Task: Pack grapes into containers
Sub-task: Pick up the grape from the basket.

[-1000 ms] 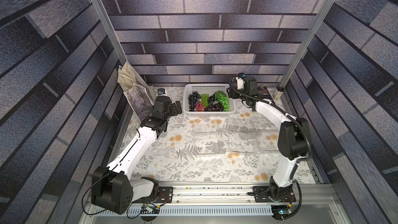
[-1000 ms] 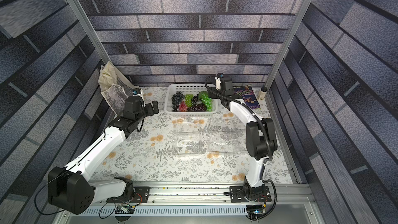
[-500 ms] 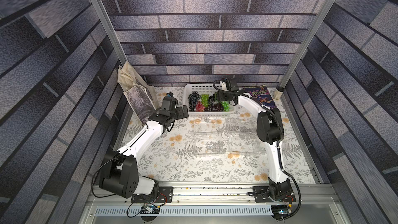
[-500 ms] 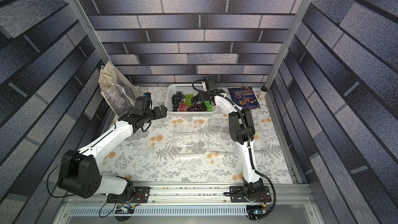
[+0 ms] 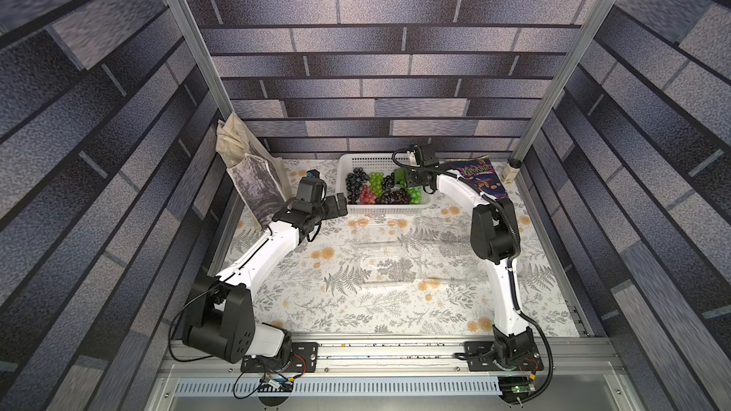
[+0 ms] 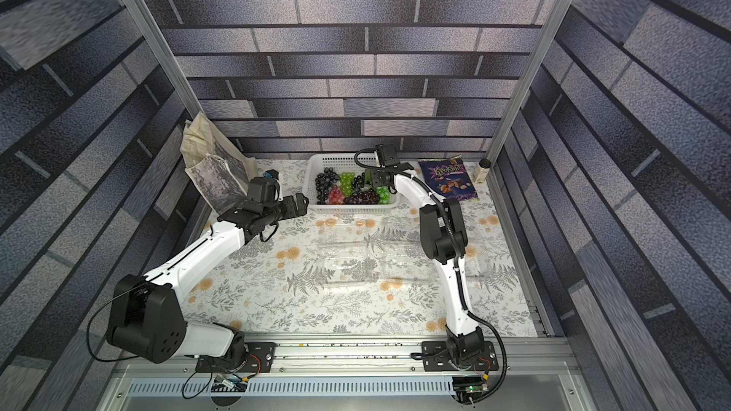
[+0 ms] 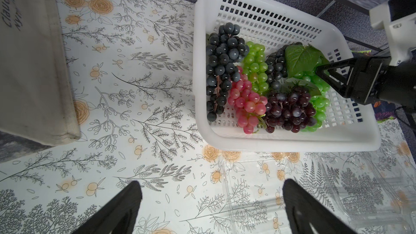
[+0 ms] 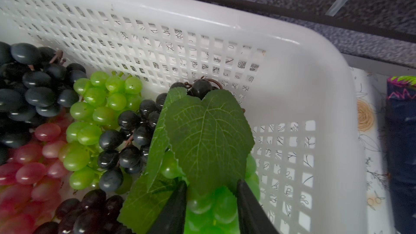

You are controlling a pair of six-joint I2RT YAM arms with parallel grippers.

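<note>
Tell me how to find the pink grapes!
At the back of the flowery table sits a white basket. The pink bunch lies near its front wall, between the big black bunch and the purple bunch. It is the only rosy, see-through one.

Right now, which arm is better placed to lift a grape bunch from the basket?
Right: its fingers straddle the leafy green bunch inside the white basket; the left fingers hang open over the tablecloth, outside it.
</note>
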